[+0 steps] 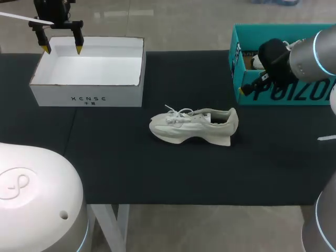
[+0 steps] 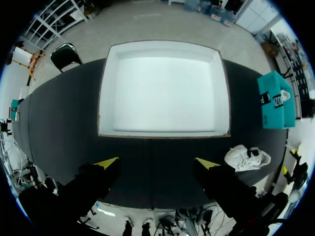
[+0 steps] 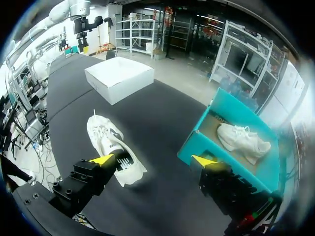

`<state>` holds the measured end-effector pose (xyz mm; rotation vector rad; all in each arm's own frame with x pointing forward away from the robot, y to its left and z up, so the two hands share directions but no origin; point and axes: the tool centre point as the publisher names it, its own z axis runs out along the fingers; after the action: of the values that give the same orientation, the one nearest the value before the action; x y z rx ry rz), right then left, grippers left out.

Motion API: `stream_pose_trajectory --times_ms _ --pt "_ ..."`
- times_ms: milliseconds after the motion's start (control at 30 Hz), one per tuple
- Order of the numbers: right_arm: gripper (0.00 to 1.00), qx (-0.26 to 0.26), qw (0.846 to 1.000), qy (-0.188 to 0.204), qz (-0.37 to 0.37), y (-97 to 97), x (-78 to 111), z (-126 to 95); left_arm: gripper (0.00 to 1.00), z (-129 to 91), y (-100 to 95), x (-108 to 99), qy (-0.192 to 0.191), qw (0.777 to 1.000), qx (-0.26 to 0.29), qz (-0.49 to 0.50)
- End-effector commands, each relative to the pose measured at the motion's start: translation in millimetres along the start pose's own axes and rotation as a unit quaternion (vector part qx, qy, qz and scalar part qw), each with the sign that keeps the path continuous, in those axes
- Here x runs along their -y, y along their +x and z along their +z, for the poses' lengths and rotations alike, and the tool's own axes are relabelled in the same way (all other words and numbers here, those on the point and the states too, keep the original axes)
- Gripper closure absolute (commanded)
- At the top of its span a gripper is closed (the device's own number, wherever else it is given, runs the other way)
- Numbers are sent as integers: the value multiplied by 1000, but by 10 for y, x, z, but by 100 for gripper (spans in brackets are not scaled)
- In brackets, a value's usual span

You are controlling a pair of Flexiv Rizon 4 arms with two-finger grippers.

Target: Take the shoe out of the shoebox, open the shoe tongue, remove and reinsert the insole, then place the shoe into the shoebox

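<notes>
1. The white shoe (image 1: 194,125) lies on the black table (image 1: 157,173).
2. Left gripper (image 1: 63,50), fingers spread wide, hangs above the white box (image 1: 89,71), well apart from the shoe.
3. Right gripper (image 3: 155,160), also wide, holds nothing, near the shoe.

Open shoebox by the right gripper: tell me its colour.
The open cardboard shoebox is teal, clearest in the right wrist view.

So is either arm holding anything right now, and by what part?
Nothing held. Jaws open and empty on both: left gripper above the white box, right gripper near the teal box; the shoe lies free.
</notes>
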<state>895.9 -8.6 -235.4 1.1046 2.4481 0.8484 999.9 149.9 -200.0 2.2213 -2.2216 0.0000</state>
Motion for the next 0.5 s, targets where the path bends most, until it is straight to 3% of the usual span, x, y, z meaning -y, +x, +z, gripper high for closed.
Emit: stream_pose_trajectory --times_ms 33,500 --pt "0 -28 1000 -1 -1 -25 -1 21 0 0 0 1 0 1000 0 0" --pt "0 -34 999 -1 -11 -31 -17 15 0 0 0 1 0 1000 0 0"
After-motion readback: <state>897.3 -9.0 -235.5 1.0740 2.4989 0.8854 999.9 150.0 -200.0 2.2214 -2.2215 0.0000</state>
